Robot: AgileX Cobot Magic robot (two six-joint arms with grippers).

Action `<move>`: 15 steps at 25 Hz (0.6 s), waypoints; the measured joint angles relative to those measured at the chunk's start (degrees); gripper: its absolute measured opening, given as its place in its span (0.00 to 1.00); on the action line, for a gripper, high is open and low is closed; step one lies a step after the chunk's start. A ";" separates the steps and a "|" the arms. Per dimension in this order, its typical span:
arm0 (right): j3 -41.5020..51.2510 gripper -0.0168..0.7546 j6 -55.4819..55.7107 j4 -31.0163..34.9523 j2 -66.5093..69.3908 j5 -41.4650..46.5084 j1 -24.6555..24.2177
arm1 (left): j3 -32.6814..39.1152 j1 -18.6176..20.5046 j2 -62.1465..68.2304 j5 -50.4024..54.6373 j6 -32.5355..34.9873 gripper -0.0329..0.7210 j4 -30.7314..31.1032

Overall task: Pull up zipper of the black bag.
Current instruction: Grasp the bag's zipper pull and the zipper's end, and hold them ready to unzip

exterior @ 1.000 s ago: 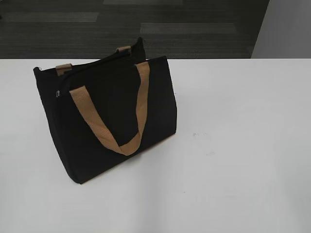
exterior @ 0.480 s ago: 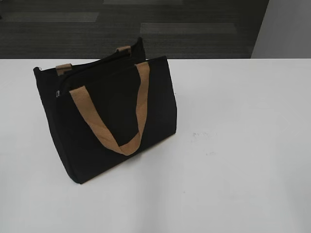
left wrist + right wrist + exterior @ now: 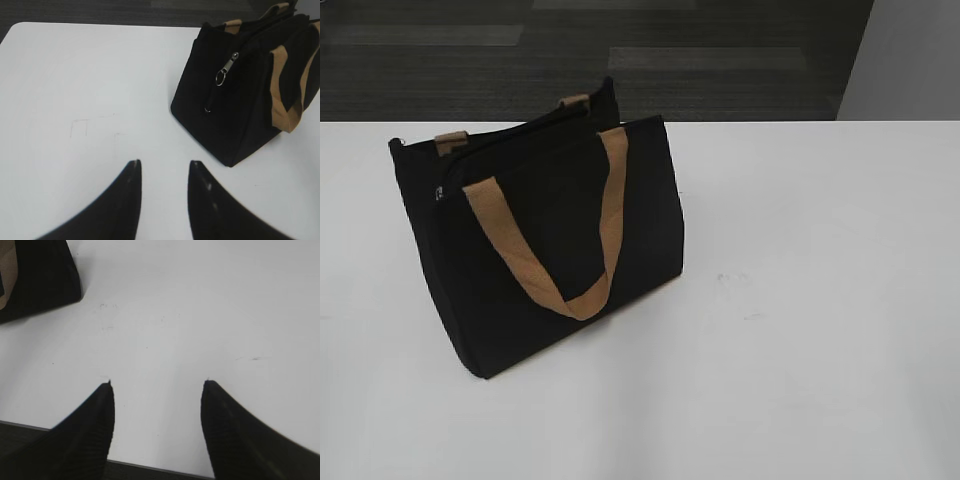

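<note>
The black bag [image 3: 550,250] stands upright on the white table [image 3: 800,300], left of centre, with tan strap handles. It also shows in the left wrist view [image 3: 250,95] at the upper right and as a corner in the right wrist view [image 3: 40,275]. The zipper's silvery pull [image 3: 227,67] hangs at the bag's near end, by the top edge; in the exterior view it is a tiny glint [image 3: 439,193]. My left gripper [image 3: 164,162] is open and empty, over bare table short of the bag. My right gripper [image 3: 157,382] is open and empty near the table's front edge.
Dark carpet floor [image 3: 620,60] lies beyond the table's far edge. The table's front edge [image 3: 150,467] runs just under my right gripper. Neither arm shows in the exterior view.
</note>
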 joint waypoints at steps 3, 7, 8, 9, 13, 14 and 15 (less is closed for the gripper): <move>0.00 0.58 0.00 0.00 0.00 0.00 0.00 | 0.00 0.00 0.00 0.00 0.00 0.36 0.00; 0.00 0.58 0.00 0.00 0.00 0.00 0.00 | 0.00 0.00 0.00 0.00 0.00 0.36 -0.11; 0.00 0.58 0.00 0.00 0.00 0.00 0.00 | 0.00 0.00 0.00 0.00 0.00 0.36 -0.11; 0.00 0.58 0.00 0.00 0.00 0.00 0.00 | 0.00 0.00 0.00 0.00 0.00 0.36 -0.11; 0.00 0.58 0.00 0.00 0.00 -0.05 0.00 | 0.00 0.00 0.00 0.00 0.00 0.47 -0.22; 0.00 0.58 0.00 0.00 0.00 -0.05 0.00 | 0.00 0.00 0.00 0.00 0.00 0.53 -0.22; 0.00 0.58 0.00 0.00 0.00 -0.05 0.00 | 0.00 0.00 0.08 0.00 0.00 0.58 -0.26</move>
